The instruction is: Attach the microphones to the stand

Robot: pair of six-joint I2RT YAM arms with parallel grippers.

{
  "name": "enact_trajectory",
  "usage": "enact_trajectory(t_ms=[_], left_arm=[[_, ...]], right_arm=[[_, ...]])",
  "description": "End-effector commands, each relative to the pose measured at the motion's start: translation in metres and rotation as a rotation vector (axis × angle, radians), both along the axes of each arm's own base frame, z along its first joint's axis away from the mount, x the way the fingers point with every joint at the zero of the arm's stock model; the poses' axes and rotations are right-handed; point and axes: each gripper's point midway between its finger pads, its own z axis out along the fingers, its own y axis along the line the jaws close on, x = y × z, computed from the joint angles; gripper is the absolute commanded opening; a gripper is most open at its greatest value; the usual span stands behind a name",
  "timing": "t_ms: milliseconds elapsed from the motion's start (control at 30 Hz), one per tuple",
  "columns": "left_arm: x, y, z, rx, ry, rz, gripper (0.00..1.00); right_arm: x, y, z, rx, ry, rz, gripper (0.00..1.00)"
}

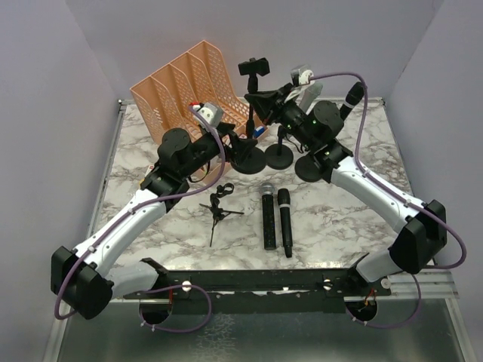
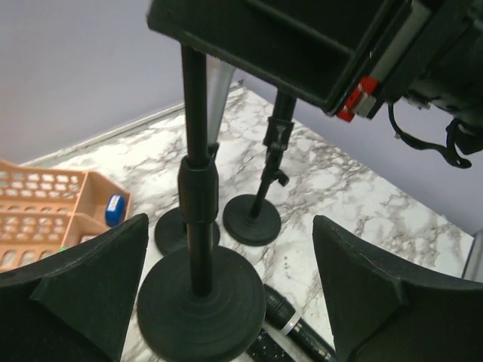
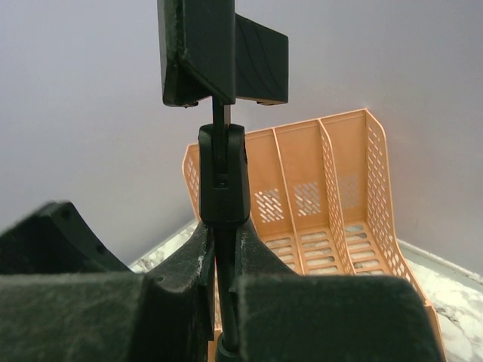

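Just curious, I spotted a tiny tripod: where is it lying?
In the top view the tripod lies near the middle, just left of two microphones lying side by side.

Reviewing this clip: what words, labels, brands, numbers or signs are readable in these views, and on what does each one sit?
No text can be read in any view.
Small blue object in the orange plastic file organiser: pale patch, too blurred to read.
Black stick microphone and its neighbour, lying flat: no legible marking.
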Motion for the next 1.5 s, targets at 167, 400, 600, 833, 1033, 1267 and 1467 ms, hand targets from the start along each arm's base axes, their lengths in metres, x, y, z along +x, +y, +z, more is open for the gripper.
enact_trajectory(t_ms=[167, 400, 600, 833, 1033, 1267, 1467], left_arm=[[-0.004, 0.042, 0.000, 0.060, 0.031, 0.177, 0.89], [-0.004, 0.062, 0.022, 0.030, 0.002, 0.224, 0.90], [0.010, 0.069, 0.035, 0.012, -0.004, 0.201, 0.90], [0.013, 0.072, 0.081, 0.030, -0.122, 0.117, 0.90], [0.012, 0.065, 0.107, 0.054, -0.187, -0.006, 0.90], [0.012, 0.051, 0.106, 0.026, -0.162, -0.147, 0.90], [0.016, 0.044, 0.098, 0.025, -0.145, -0.195, 0.91]], right_arm=[[-0.017, 0.019, -0.023, 0.038, -0.209, 0.136, 0.01], [-0.015, 0.048, -0.079, 0.033, -0.183, 0.276, 0.01], [-0.013, 0.061, -0.115, 0.017, -0.191, 0.343, 0.01], [-0.012, 0.067, -0.137, -0.008, -0.232, 0.401, 0.01], [-0.021, 0.065, -0.157, -0.059, -0.291, 0.456, 0.07], [-0.024, 0.052, -0.179, -0.098, -0.296, 0.503, 0.13], [-0.031, 0.051, -0.193, -0.118, -0.254, 0.543, 0.35]])
